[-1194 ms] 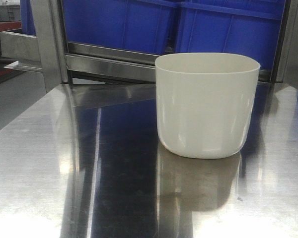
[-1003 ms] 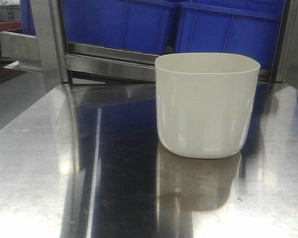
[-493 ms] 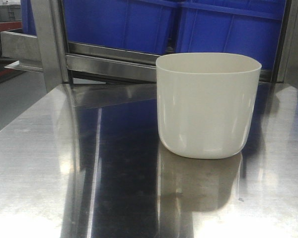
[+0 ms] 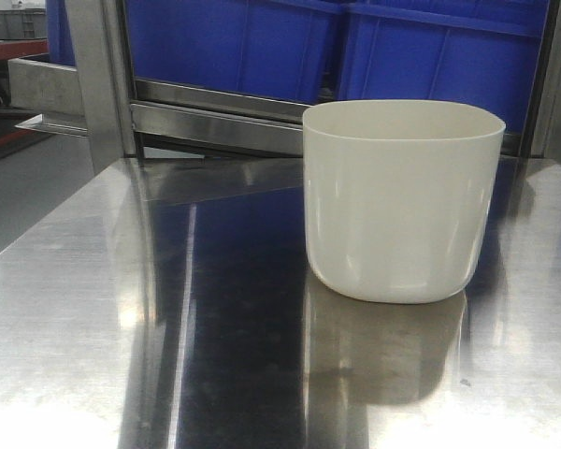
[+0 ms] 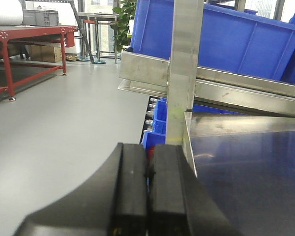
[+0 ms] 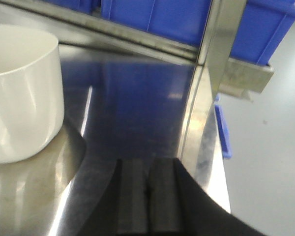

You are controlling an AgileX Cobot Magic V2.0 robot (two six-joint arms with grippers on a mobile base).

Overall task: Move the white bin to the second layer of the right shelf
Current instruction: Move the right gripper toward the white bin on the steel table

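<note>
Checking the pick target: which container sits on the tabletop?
The white bin; the blue crates sit behind it in the rack, off the tabletop.

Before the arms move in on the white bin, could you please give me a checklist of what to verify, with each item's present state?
1. Upright: the white bin stands on the steel tabletop: ok.
2. Bin free of both grippers: ok, neither touches it.
3. The left gripper open for a grasp: not ok, fingers pressed together.
4. The right gripper open for a grasp: not ok, shut; the bin lies to its left.
5. Bin empty: cannot tell, its inside is mostly hidden.
6. The right shelf second layer in sight: cannot tell, nothing marks which level it is.
</note>
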